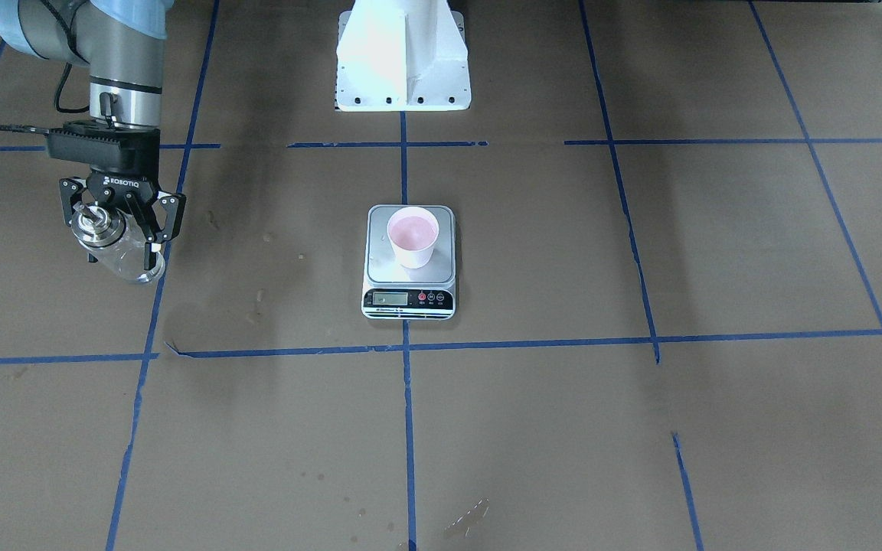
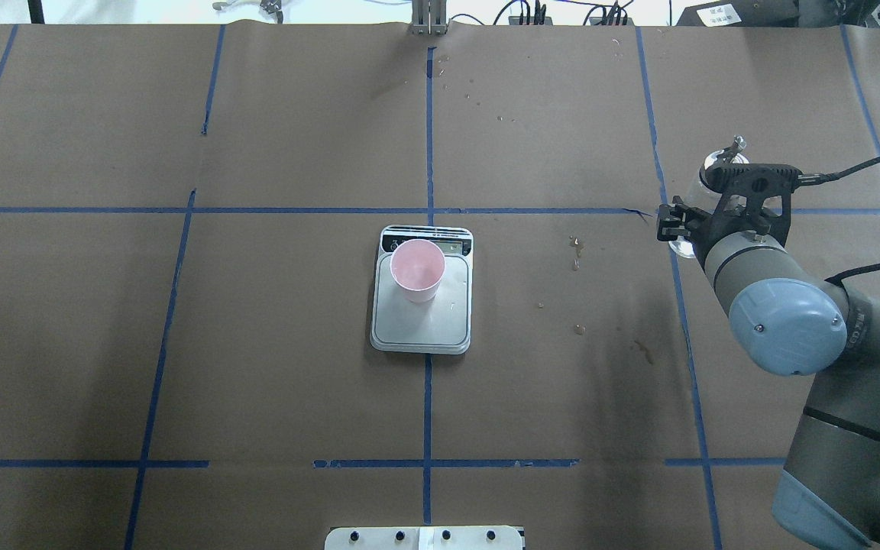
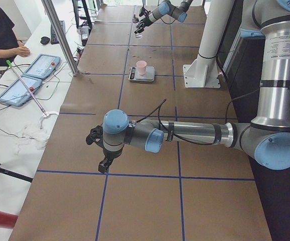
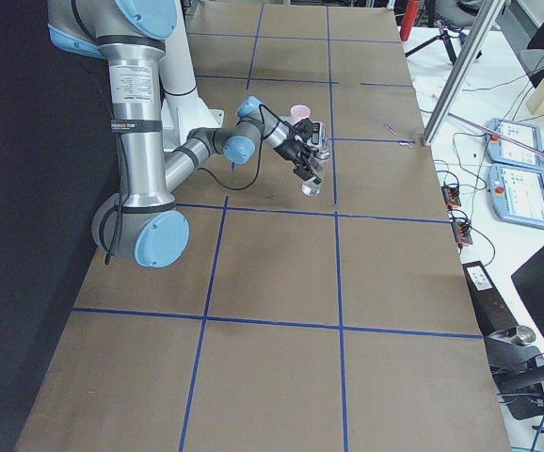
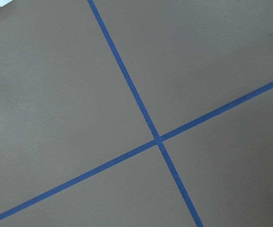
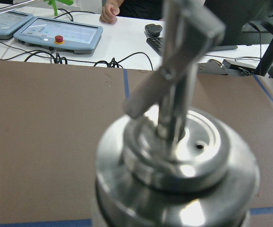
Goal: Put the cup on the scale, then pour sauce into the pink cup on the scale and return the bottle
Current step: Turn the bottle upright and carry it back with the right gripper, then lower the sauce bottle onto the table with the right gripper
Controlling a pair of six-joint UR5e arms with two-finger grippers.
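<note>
From the front, the right gripper (image 1: 121,232) is clamped around the glass bottle (image 1: 133,264) at the left of the view, well apart from the scale (image 1: 409,300). The bottle's contents cannot be made out.

The overhead view shows the pink cup (image 2: 417,269) upright on the scale's platform, toward its display end, at the table's middle. I cannot tell whether liquid lies in it.

From the left side, the left gripper (image 3: 104,163) hangs over the table's left end, and its jaws cannot be judged.

The right wrist view is filled by the bottle's metal collar and spout.

Cup (image 1: 413,236) on scale (image 1: 384,265); bottle (image 1: 124,254) well apart
</note>
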